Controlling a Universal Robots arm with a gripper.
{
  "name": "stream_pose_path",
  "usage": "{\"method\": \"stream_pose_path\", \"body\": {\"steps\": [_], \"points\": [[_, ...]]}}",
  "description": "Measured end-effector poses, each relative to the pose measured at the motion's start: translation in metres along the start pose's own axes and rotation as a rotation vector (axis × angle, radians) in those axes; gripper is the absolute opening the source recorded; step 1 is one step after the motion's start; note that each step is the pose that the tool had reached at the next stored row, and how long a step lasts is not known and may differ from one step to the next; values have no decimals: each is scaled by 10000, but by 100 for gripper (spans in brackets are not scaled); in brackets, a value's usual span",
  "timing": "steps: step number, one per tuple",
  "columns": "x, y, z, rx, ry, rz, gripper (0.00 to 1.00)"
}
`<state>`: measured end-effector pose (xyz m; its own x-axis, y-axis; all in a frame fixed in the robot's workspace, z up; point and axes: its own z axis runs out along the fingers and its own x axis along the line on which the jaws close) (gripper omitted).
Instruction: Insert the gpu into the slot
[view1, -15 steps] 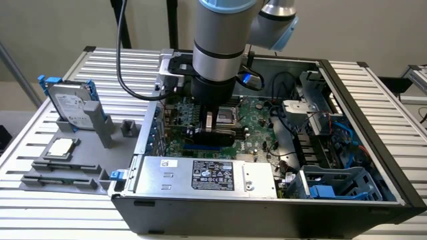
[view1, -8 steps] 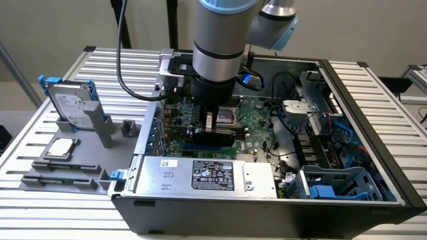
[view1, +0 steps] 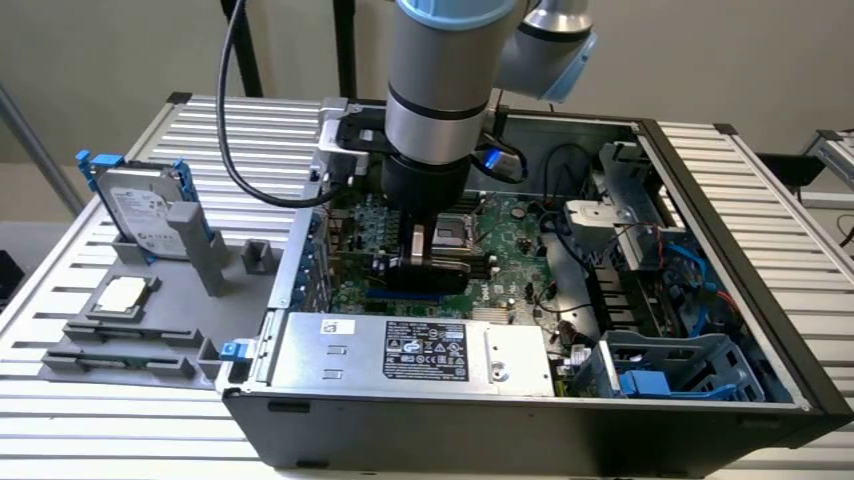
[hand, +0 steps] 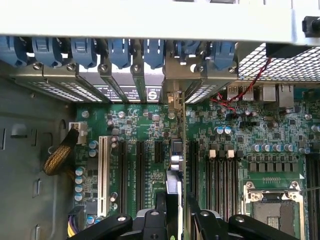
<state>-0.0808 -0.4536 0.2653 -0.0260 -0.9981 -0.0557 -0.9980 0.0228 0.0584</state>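
My gripper (view1: 422, 252) reaches down into the open computer case and is shut on the gpu (view1: 434, 268), a flat black card held upright over the green motherboard. In the wrist view the gpu (hand: 176, 162) is edge-on, running from between my fingers (hand: 194, 207) toward its metal bracket at the case's rear wall. The gripper (hand: 175, 202) clamps it from both sides. The blue slot (view1: 411, 297) shows as a narrow strip directly under the card's lower edge. I cannot tell whether the card's edge touches the slot.
The silver-labelled power-supply box (view1: 400, 350) lies close in front of the card. Black memory strips (hand: 222, 175) and the processor socket (hand: 272, 212) flank it on one side, black and white expansion slots (hand: 103, 167) on the other. Blue rear latches (hand: 120, 50), cables and a drive cage (view1: 667, 370) crowd the case.
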Motion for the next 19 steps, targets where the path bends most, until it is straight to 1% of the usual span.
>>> {"method": "stream_pose_path", "body": {"steps": [10, 12, 16, 17, 19], "points": [[-2, -1, -1, -7, 8, 0, 26], [-2, 0, -2, -8, 18, 2, 26], [-15, 0, -1, -5, 128, 7, 26], [-22, 0, -1, -5, 140, 7, 26], [-33, -1, 0, -4, 146, 4, 26]]}}
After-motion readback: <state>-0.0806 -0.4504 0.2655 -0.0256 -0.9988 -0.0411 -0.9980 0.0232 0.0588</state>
